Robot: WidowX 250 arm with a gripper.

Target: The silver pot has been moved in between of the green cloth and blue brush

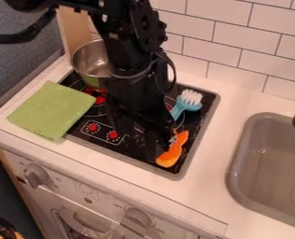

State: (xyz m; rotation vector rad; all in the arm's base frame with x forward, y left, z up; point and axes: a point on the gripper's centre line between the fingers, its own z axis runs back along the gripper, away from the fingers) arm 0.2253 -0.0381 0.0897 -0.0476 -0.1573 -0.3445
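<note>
Camera view | silver pot [87, 57] mouth up | blue brush [186, 104] diagonal, bristles upper-right

A flat black rectangular stovetop [197, 122] has a round silver metal pot [89, 57] on its back-left part, a folded green fabric cloth [50, 109] over its left edge, a blue-handled brush with white bristles [188, 104] at its back right, a curved orange piece [169, 157] at its front right and a rounded grey sink [236, 169] to its right.
</note>
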